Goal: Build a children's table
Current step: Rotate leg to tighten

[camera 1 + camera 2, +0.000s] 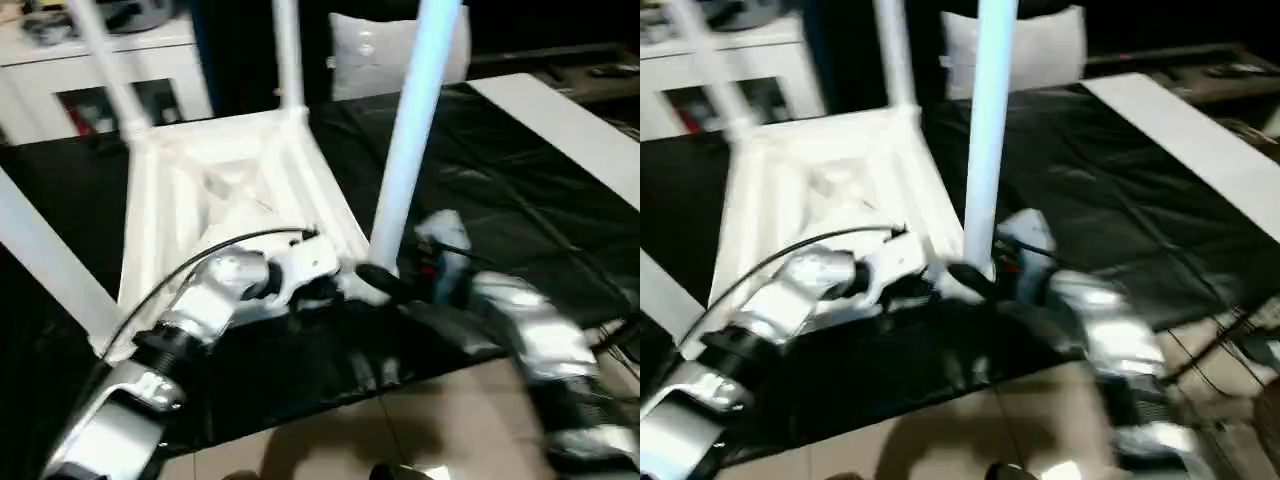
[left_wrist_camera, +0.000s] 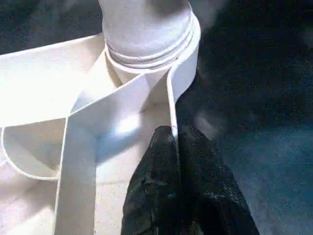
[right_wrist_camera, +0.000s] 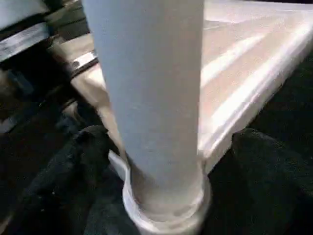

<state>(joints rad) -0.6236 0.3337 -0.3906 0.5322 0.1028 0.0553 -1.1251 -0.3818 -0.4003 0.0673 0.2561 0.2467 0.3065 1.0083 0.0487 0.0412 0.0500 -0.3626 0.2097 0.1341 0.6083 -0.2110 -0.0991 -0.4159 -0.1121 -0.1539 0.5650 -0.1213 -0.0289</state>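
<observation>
My left gripper (image 2: 173,134) is pinching the thin rim wall of the table top (image 1: 240,190) beside the near corner socket (image 2: 146,54). My right gripper (image 3: 161,147) is standing wide open, fingers (image 3: 266,166) either side of the near leg (image 1: 415,130) at its base. The top is lying ribbed side up on the black cloth (image 1: 520,190), legs pointing upward. Beyond it a white cabinet (image 1: 60,60) is standing.

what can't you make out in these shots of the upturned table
- Tops of the legs: cut off by the upper edge in both eye views, e.g. the near right leg.
- Near left corner of the table top: hidden behind the left forearm, eye views.
- Right claw: blurred in the eye views.
- Left claw on the rim: fingertip contact hidden by its own fingers.
</observation>
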